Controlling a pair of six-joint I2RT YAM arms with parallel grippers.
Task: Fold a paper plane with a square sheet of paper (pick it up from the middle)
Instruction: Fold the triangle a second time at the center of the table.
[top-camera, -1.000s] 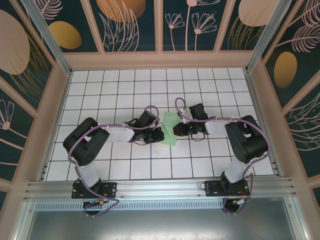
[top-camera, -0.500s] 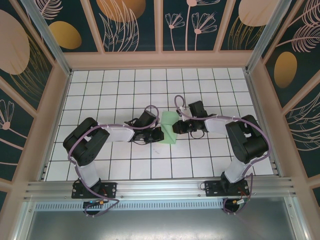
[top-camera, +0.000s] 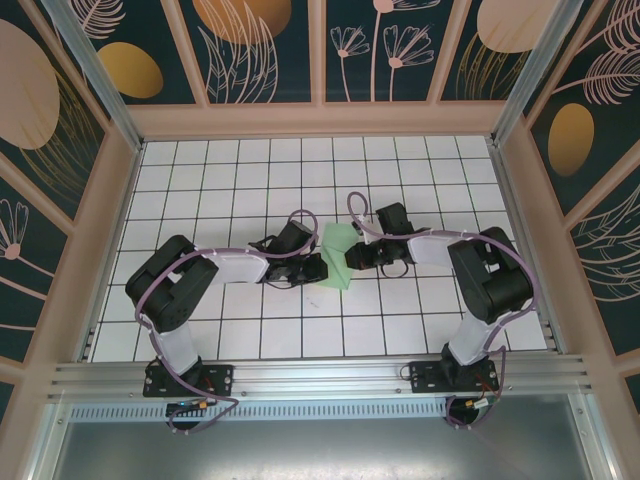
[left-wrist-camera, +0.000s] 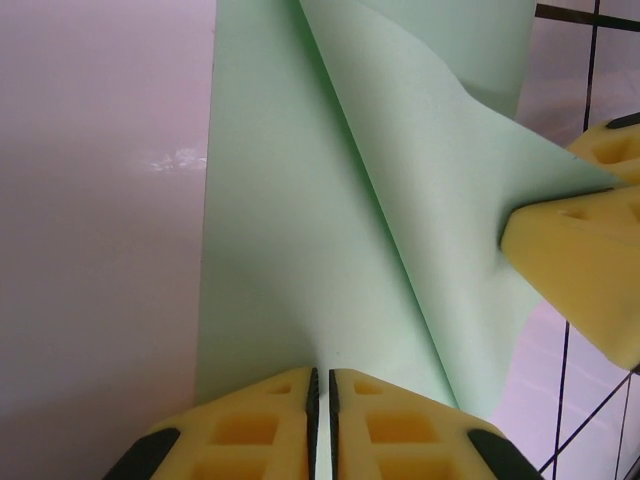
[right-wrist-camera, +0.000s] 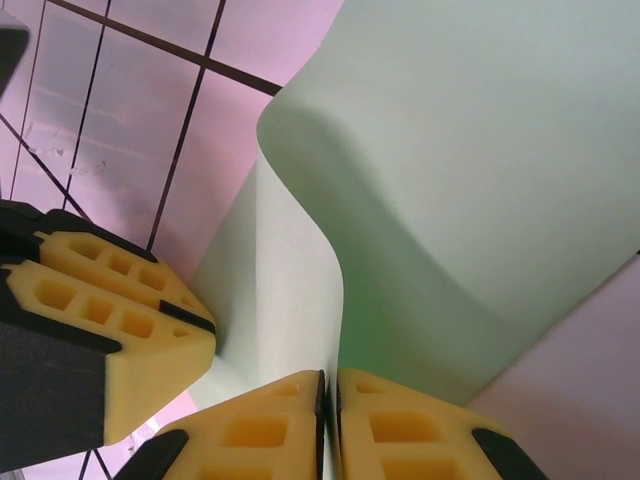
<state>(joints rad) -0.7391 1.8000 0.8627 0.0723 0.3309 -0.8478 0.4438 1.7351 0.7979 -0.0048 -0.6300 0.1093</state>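
The square sheet of paper (top-camera: 336, 250) is pale mint green and partly folded, and it is held between the two grippers at mid-table. My left gripper (top-camera: 321, 268) is shut on its near-left edge; in the left wrist view the paper (left-wrist-camera: 300, 200) runs up from the closed yellow fingertips (left-wrist-camera: 320, 373) with a diagonal crease. My right gripper (top-camera: 353, 257) is shut on the opposite edge. In the right wrist view the paper (right-wrist-camera: 480, 150) curls upward from its closed tips (right-wrist-camera: 328, 376). The other arm's yellow fingers (right-wrist-camera: 110, 330) touch the sheet's corner.
The white grid tabletop (top-camera: 250, 180) is enclosed by wooden walls (top-camera: 320, 120) at the back and sides. A metal rail (top-camera: 320, 375) runs along the near edge by the arm bases. The two grippers sit almost touching each other.
My right gripper has edged a little left and away, bending the paper's right part up and over. The left arm has stayed put.
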